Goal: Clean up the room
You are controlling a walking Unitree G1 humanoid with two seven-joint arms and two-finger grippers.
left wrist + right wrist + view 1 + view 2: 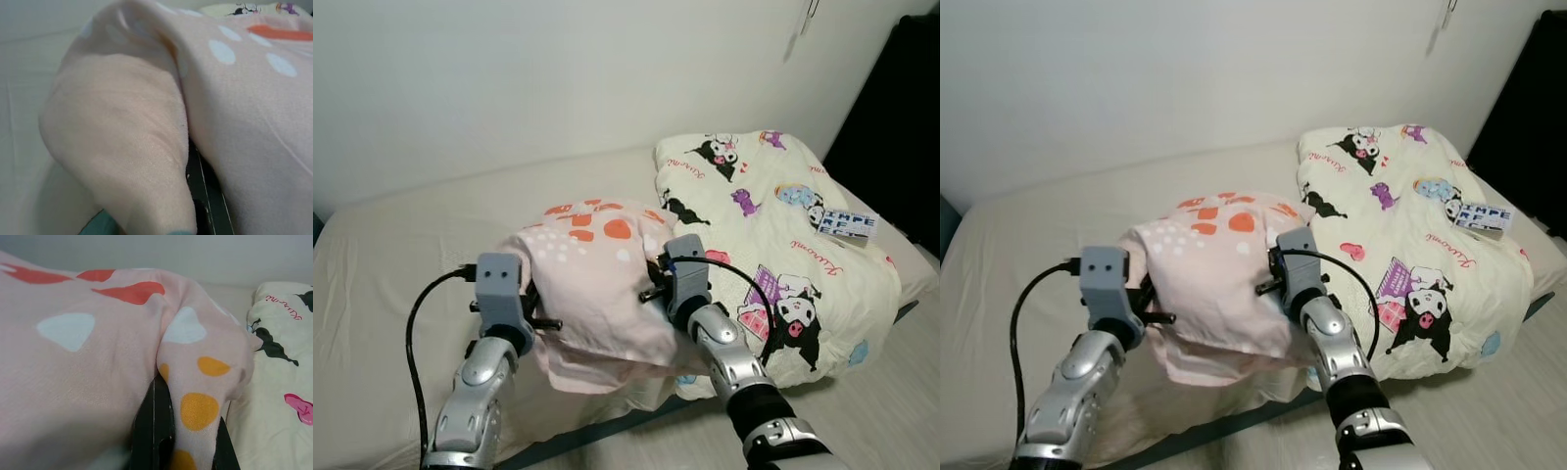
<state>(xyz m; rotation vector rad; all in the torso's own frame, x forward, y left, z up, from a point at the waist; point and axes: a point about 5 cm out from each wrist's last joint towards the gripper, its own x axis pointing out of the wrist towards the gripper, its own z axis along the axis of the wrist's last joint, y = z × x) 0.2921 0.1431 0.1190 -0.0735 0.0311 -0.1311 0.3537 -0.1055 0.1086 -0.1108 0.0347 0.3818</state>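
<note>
Beige, smooth sheeting covers the bed (401, 255) under a plain white wall. Above its near edge a soft pink pillow (597, 284) — dotted, heart-printed — hangs between both hands: left hand (530, 315) and right hand (656, 286) each pinching bunched fabric. Beside it lies a rumpled cartoon-print quilt (783, 255).

Bare mattress (411, 245) lies open left of the pillow (592, 284); the folded quilt (783, 235) crowds its right.

pink spotted pillow (597, 284), lifted above bed (382, 294)
</note>
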